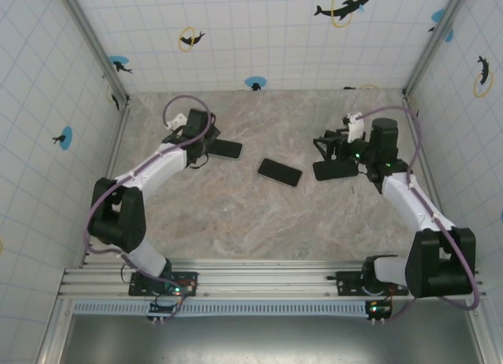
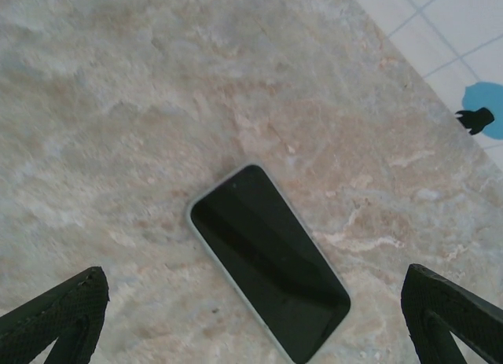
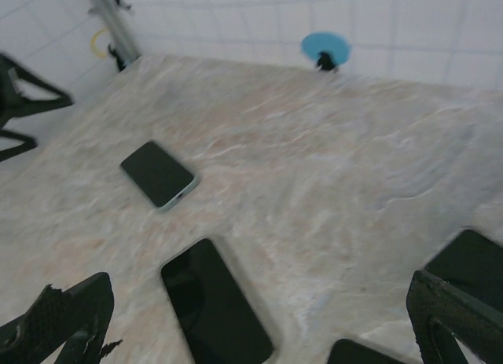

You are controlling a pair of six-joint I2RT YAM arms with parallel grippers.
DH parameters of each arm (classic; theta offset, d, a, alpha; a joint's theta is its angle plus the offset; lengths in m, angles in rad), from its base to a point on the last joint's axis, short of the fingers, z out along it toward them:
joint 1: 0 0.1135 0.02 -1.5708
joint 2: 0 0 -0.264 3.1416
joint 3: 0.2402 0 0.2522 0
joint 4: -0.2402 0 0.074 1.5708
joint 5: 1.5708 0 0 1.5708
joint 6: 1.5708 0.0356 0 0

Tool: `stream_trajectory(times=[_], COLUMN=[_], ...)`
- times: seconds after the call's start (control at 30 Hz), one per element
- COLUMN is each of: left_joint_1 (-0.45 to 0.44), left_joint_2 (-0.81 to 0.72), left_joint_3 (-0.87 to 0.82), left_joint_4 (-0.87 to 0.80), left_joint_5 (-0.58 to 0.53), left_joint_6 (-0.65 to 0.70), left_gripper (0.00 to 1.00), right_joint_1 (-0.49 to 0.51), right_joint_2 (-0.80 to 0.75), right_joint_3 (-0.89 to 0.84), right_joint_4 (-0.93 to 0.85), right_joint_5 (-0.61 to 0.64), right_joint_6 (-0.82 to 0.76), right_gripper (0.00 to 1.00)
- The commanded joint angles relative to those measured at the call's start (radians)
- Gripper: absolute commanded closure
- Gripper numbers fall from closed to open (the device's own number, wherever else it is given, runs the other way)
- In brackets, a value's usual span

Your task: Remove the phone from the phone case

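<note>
- At the left of the marble table (image 1: 236, 222), just beside the left gripper (image 1: 206, 144): cased phone (image 1: 226, 149), flat, screen up, dark glass inside a pale rim.
- In the left wrist view: same cased phone (image 2: 267, 262), set diagonally on the stone, top end pointing away from the camera and lower end towards the bottom edge. Lies between the two black fingertips (image 2: 67, 313) and touches neither. Pincer spread wide, holding nothing.
- At the middle of the table: black phone (image 1: 280, 172), flat, screen up, a thin pale rim to be seen. Apart from both grippers, and to the right of the cased phone.
- In the right wrist view: black phone (image 3: 216, 301) near the camera, cased phone (image 3: 157, 174) farther off with its pale rim visible at one end. Both flat on the stone, well apart from each other.
- At the right of the table: right gripper (image 1: 334, 149), pincer spread wide, nothing between the pads.
- Just below that gripper in the top view: dark flat item (image 1: 334, 170) on the table. Cannot tell whether it is a phone or an empty case.
- At the lower right edge of the right wrist view: dark flat shapes (image 3: 471, 262), cut off by the frame, identity unclear.
</note>
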Motion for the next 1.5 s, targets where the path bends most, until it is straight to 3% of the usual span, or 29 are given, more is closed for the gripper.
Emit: stream_trajectory(times=[0.0, 0.4, 0.73, 1.13, 1.47], left_joint_1=[-0.046, -0.069, -0.069, -0.069, -0.068], left_joint_2=[0.079, 0.31, 0.578, 0.721, 0.779], left_joint_3=[0.103, 0.32, 0.67, 0.785, 0.855], left_joint_4=[-0.166, -0.267, -0.517, -0.628, -0.643], left_joint_5=[-0.041, -0.023, -0.063, -0.038, -0.04], left_joint_6=[-0.12, -0.249, -0.283, -0.373, -0.344], left_gripper=[0.02, 0.02, 0.02, 0.02, 0.02], right_joint_1=[0.042, 0.188, 0.212, 0.208, 0.205], right_joint_2=[0.041, 0.138, 0.157, 0.206, 0.244], right_joint_3=[0.073, 0.169, 0.178, 0.174, 0.181], right_joint_4=[-0.086, -0.138, -0.152, -0.141, -0.103], right_joint_5=[-0.058, -0.038, 0.0, -0.022, -0.061], right_joint_6=[-0.037, -0.058, -0.069, -0.054, -0.027], right_gripper=[0.02, 0.02, 0.02, 0.02, 0.02])
